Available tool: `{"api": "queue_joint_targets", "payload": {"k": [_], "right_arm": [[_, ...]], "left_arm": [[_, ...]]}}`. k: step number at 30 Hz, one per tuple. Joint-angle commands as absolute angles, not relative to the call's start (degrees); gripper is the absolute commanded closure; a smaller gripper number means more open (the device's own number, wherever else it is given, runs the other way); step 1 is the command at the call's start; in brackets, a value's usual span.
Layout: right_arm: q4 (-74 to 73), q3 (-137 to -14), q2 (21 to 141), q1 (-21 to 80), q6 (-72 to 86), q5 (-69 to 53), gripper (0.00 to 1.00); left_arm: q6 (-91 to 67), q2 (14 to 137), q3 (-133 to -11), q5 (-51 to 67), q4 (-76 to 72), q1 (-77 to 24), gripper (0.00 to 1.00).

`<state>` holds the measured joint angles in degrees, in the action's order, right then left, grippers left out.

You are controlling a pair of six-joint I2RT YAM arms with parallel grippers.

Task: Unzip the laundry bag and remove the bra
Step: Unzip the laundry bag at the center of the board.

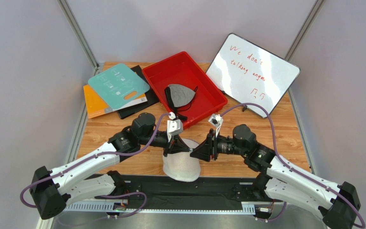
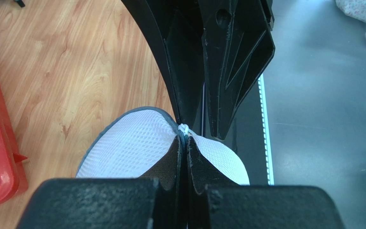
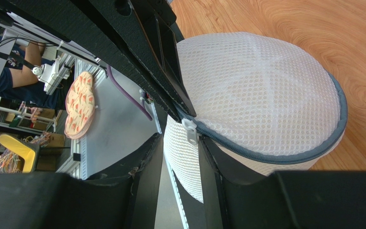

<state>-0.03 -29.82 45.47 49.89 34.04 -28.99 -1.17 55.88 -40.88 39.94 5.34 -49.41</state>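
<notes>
The left fingers (image 2: 173, 162) are pressed together on the laundry bag's (image 3: 261, 95) grey rim, and the right fingers (image 3: 211, 162) stand spread either side of the zipper pull (image 3: 189, 131), not yet gripping. The right should close squarely on the pull, then drag along the rim. The bag hangs from the left gripper above the tabletop's (image 1: 118, 126) near edge, with bare wood before the red tray (image 1: 194, 71).
</notes>
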Motion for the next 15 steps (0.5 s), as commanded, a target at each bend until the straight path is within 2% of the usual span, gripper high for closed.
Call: {"api": "queue_joint_targets", "payload": {"k": [1, 10, 15], "right_arm": [[3.7, -29.4, 45.8, 49.6, 34.6, -27.5, 0.62], [4.9, -29.2, 47.5, 49.7, 34.9, -25.7, 0.67], [4.5, -29.4, 47.2, 49.7, 34.5, -23.9, 0.79]], "left_arm": [[-0.1, 55.2, -41.1, 41.3, 2.6, -49.4, 1.00], [0.0, 55.3, -41.0, 41.7, 1.8, -49.5, 1.00], [-0.1, 55.4, -40.9, 41.8, 1.9, -49.4, 1.00]]}}
